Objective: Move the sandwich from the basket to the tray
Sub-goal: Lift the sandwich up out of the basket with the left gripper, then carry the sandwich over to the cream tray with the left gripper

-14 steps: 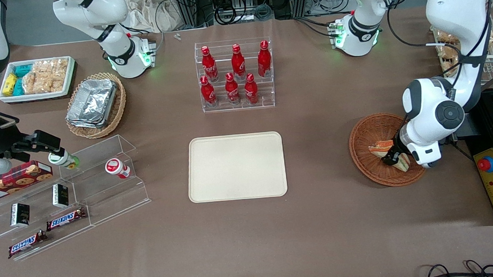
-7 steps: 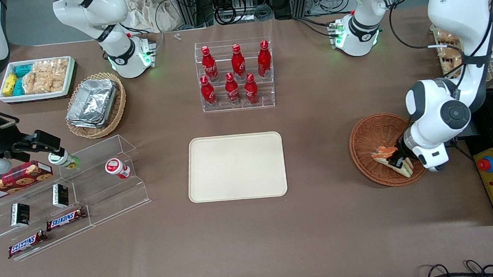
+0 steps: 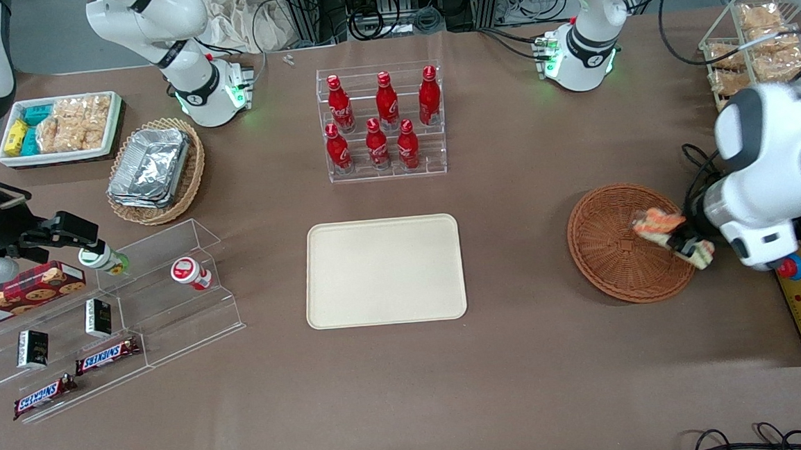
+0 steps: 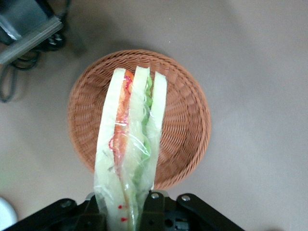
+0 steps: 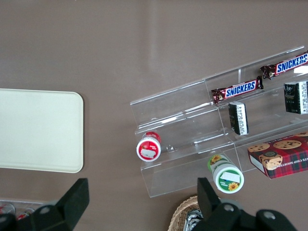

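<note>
Sandwich [image 4: 130,144] clamped in gripper [image 3: 687,243] — lifted above basket [image 3: 608,268]

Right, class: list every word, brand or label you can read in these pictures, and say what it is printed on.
"SNICKERS": chocolate bar on the clear stand.
"SNICKERS": second bar, same stand.
Red bottles: white script too small to read.
Cookie box, small black packets, two tub lids: print unreadable.
Sandwich, held in the claw above the basket: no text.
</note>
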Tool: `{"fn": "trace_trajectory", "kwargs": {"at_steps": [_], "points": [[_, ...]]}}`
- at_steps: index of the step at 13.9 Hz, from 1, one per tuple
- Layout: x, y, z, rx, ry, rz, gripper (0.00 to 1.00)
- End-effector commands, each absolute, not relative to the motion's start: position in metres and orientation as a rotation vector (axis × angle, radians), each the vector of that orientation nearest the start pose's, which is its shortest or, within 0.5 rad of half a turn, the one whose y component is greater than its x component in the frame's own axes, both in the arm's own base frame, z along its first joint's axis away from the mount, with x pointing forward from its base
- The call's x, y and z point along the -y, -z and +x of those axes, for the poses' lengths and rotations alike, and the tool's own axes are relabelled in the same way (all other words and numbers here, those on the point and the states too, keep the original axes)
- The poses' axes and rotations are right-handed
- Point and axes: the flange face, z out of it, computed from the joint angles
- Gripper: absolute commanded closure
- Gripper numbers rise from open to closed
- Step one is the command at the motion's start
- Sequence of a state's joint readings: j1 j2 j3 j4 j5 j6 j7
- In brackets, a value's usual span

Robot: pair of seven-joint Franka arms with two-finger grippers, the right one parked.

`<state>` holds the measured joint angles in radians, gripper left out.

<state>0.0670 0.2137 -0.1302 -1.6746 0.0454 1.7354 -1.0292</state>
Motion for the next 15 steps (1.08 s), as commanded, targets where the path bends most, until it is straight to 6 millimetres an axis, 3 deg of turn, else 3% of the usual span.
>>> {"fn": "trace_trajectory", "kwargs": {"at_steps": [1, 3, 4, 6, 7, 10, 12, 13, 15], "points": [[0.048, -0.522, 0.612, 1.238, -0.262, -2.806, 1.00], [0.088, -0.556, 0.608, 1.012, -0.246, -2.946, 1.00], [0.112, -0.563, 0.605, 0.786, -0.237, -3.038, 1.00], [0.160, -0.561, 0.596, 0.459, -0.252, -3.132, 1.00], [0.186, -0.549, 0.595, 0.363, -0.278, -3.157, 1.00], [0.267, -0.489, 0.608, 0.197, -0.281, -3.282, 1.00], [0.338, -0.421, 0.603, 0.068, -0.333, -3.305, 1.00], [0.364, -0.394, 0.598, 0.033, -0.324, -3.303, 1.00], [0.396, -0.340, 0.595, 0.085, -0.250, -3.262, 1.00]]}}
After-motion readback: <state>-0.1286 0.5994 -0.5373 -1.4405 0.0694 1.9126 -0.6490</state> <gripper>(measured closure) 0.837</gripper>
